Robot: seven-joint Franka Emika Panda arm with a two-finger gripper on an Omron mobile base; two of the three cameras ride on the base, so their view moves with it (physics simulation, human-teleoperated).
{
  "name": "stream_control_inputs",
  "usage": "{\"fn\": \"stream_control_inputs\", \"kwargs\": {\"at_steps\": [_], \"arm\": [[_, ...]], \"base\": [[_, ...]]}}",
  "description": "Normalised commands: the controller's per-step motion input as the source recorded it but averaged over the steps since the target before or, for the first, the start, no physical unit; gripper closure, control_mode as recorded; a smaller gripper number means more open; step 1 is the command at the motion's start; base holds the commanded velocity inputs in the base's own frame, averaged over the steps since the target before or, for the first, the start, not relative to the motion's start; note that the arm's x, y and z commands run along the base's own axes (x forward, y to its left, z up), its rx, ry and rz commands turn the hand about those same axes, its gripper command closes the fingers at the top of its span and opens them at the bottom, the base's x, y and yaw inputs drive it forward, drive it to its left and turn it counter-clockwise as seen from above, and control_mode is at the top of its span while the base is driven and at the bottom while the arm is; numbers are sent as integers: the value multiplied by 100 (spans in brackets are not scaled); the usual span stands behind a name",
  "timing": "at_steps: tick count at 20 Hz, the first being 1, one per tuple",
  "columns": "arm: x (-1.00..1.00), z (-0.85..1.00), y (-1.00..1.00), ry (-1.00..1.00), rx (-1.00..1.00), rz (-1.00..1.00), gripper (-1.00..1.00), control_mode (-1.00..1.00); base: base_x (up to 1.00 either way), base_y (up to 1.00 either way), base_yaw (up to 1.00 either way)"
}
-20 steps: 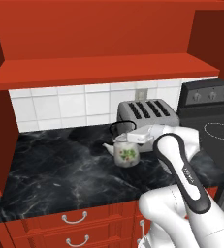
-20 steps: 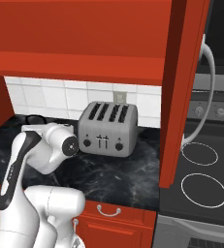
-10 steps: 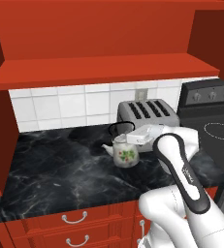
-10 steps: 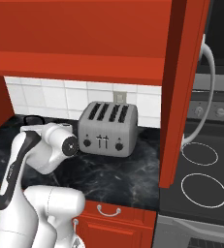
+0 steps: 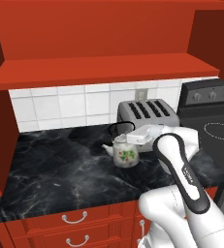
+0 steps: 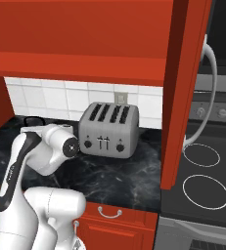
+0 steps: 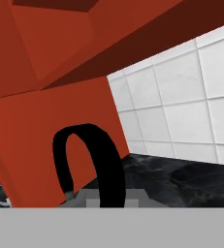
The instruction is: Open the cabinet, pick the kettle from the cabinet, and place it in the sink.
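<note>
Nearest you: the gripper (image 5: 129, 139), reaching across the black marble counter (image 5: 55, 169) from the arm at 5 o'clock in the left base view. Its fingertips are hidden behind the white hand; in the hand view the jaws sit together on the kettle's black hoop handle (image 7: 91, 162), whose left lower end is in view and whose right one is hidden behind the grey hand.

Next: the kettle (image 5: 127, 154), at the counter's middle, standing upright with the spout toward 9 o'clock. In the right base view you see no more than a sliver of its hoop (image 6: 33, 119) past the arm.

Behind it, at 1 o'clock: the silver toaster (image 5: 145, 114), its lower front masked by the hand.

Farther: the white tiled wall (image 5: 70, 104).

Overhead: the cabinet (image 5: 99, 43), its top cut off; one open door (image 6: 183, 93) stands edge-on in the right base view.
</note>
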Motion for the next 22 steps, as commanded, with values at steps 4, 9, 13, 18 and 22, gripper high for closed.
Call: {"fn": "stream_control_inputs", "kwargs": {"at_steps": [4, 9, 13, 18, 22], "arm": [[0, 0, 0, 0, 0, 0, 100, -100], [0, 0, 0, 0, 0, 0, 100, -100], [0, 0, 0, 0, 0, 0, 100, -100], [0, 0, 0, 0, 0, 0, 100, -100], [0, 0, 0, 0, 0, 0, 100, -100]], "base": [[0, 0, 0], [0, 0, 0], [0, 0, 0], [0, 0, 0], [0, 0, 0]]}}
